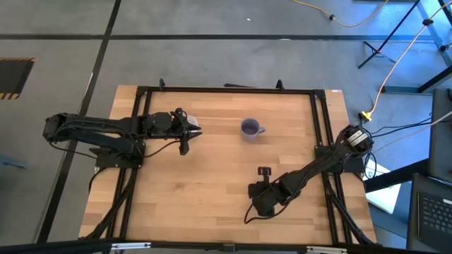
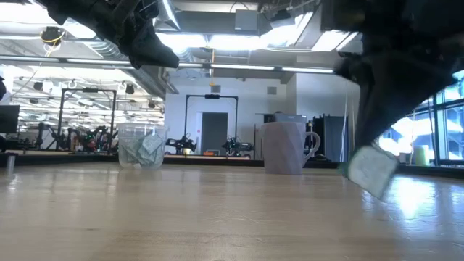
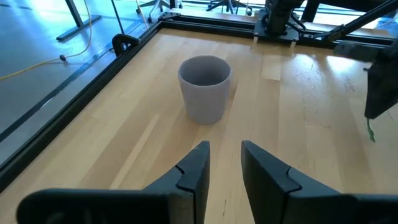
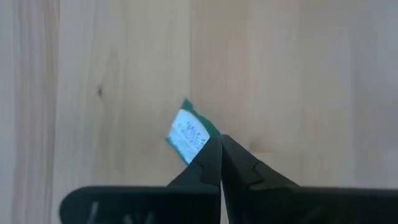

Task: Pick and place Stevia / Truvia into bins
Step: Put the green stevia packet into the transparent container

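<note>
Right wrist view: right gripper clamped on packet.

Green-white packet pinched, tilted above table; purple-grey mug upright; clear cup holds packets.

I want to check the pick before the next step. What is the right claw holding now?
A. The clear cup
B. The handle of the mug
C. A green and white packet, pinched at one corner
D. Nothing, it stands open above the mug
C: in the right wrist view the right claw is shut on a corner of the packet, and the low view shows the packet hanging above the table.
</note>
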You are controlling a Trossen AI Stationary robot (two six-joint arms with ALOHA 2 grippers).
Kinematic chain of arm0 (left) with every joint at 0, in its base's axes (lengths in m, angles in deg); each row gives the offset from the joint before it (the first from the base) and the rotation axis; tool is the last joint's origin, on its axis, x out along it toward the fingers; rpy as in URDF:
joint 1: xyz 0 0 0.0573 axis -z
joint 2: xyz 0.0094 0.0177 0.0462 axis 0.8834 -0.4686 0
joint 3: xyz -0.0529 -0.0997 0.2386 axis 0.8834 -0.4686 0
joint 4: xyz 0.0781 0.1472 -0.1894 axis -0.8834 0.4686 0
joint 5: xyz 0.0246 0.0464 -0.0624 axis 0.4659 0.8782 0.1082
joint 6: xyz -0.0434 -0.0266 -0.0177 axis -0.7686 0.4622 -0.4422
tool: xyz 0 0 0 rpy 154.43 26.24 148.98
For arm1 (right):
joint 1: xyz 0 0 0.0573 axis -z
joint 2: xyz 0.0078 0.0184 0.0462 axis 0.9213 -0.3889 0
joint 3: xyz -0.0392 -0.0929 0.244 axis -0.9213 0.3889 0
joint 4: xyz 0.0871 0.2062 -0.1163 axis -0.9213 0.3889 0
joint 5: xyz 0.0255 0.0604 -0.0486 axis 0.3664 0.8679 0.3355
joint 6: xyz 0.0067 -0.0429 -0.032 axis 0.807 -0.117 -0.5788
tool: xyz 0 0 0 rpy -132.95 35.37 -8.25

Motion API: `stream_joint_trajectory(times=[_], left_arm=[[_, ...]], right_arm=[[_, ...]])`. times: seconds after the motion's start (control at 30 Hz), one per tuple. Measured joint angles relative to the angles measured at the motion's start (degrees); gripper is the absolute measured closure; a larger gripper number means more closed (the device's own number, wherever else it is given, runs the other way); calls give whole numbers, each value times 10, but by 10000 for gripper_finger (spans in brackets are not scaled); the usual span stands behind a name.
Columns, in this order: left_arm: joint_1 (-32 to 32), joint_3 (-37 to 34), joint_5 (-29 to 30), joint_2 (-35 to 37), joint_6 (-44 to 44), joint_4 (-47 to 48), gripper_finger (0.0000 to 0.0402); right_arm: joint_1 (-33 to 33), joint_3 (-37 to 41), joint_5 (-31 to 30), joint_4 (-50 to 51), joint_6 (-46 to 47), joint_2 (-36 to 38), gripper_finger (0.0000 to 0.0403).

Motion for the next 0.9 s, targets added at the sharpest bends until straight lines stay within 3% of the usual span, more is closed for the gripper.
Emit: stream_joint_trajectory(times=[0.27,0.47,0.63,0.9], left_arm=[[0,0,-11,-2,-26,-12,315],[2,0,-115,-34,-35,-46,296],[23,1,-123,-98,19,-122,269],[44,1,-124,-179,15,-192,242]], right_arm=[[18,-91,-83,98,-64,0,403],[62,-163,-172,141,-160,1,403],[115,-194,-202,77,-268,1,403],[173,-194,-204,-12,-375,1,403]])
